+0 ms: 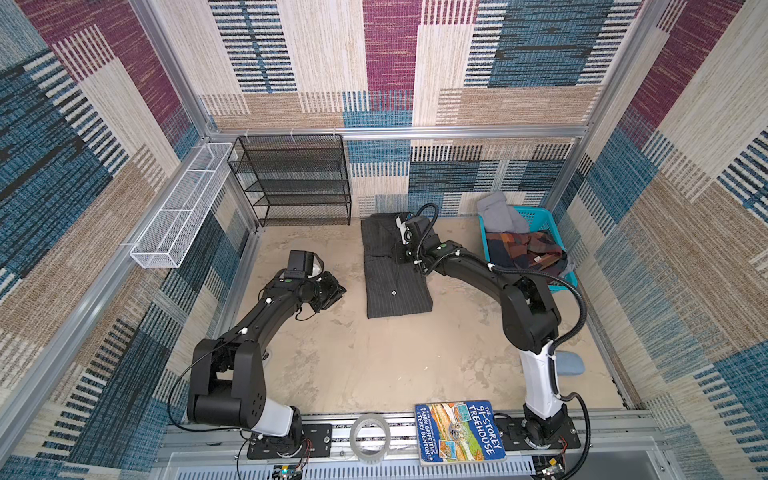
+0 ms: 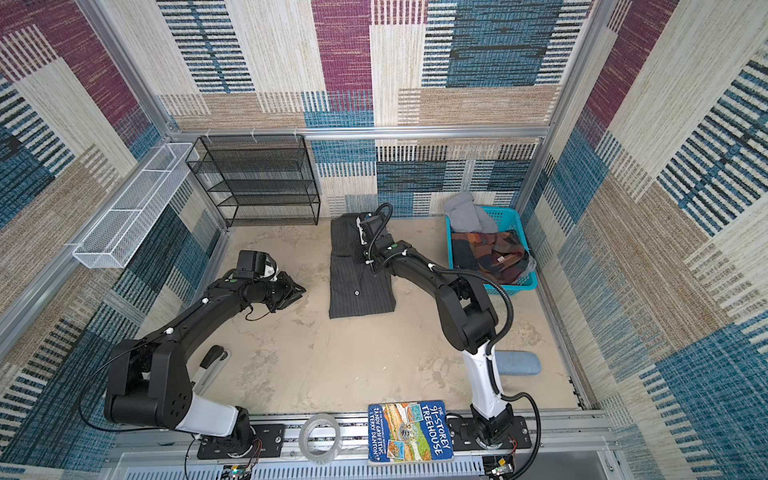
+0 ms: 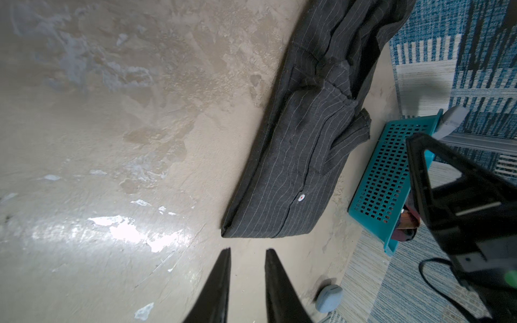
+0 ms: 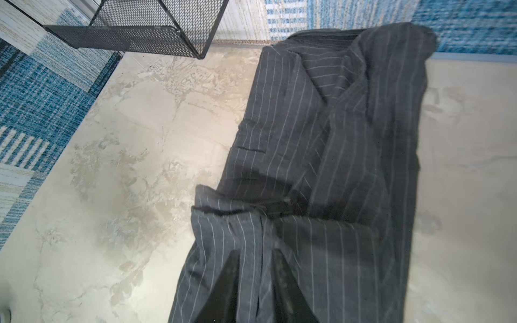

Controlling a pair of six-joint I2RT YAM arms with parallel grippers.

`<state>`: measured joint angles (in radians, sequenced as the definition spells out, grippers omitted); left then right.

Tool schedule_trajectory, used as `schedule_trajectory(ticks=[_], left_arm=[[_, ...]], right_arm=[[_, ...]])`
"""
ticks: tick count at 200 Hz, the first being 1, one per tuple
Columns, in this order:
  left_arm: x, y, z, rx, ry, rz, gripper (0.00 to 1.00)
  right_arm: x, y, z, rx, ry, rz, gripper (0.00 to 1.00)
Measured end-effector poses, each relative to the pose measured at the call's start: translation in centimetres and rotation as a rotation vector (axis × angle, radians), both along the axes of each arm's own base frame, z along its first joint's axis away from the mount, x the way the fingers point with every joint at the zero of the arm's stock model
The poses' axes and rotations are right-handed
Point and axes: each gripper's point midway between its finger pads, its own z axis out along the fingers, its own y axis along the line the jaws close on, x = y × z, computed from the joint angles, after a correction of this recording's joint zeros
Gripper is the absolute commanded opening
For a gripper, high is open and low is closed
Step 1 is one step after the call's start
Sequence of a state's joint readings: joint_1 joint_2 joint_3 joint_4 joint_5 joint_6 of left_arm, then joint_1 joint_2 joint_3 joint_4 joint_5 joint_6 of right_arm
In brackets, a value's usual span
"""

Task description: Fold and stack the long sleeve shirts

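One long sleeve shirt, charcoal with thin pale pinstripes, lies folded into a long narrow strip at the back middle of the table. Its collar end is toward the back wall and one white button faces up. My right gripper hangs low over the strip's back half. In the right wrist view its fingers stand a little apart over the striped cloth, where a seam runs between them. My left gripper sits left of the shirt, mostly shut over bare table.
A teal basket at the back right holds a plaid garment and a grey one. A black mesh shelf stands at the back left, with a white wire tray on the left wall. Book and tape roll lie on the front rail.
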<state>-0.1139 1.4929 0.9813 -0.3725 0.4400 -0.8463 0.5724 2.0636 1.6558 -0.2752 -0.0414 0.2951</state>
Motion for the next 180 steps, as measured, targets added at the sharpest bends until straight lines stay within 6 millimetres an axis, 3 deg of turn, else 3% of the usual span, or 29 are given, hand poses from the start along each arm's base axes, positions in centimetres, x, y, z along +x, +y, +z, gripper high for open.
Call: schedule_trajectory(ticks=[14,44,64,92,125,180], left_arm=[[0.1,-0.3,-0.1,-0.007,-0.001,-0.009,0.26],[0.1,-0.7,-0.1,-0.011,-0.001,-0.017,0.25],[0.2,-0.9,-0.2,-0.011,0.004,-0.021,0.25],[0.2,-1.0,-0.3,-0.011,0.010,-0.021,0.25],[0.2,-1.0,-0.5,-0.008,0.016,-0.019,0.25],[0.2,-0.9,-0.8,-0.006,0.029,-0.019,0.25]], right_arm=[[-0.9,-1.0,-0.8,-0.019,0.018,-0.011,0.23],[-2.6,-3.1,-4.8,-0.093,0.107,-0.034,0.22],[-2.1,-3.3,-5.6,-0.106,0.113,-0.047,0.21],[-0.6,-2.3,-6.7,-0.116,0.114,-0.028,0.21],[1.7,0.1,-5.5,-0.073,0.076,0.028,0.21],[2.5,2.6,-5.6,-0.021,0.089,0.115,0.21]])
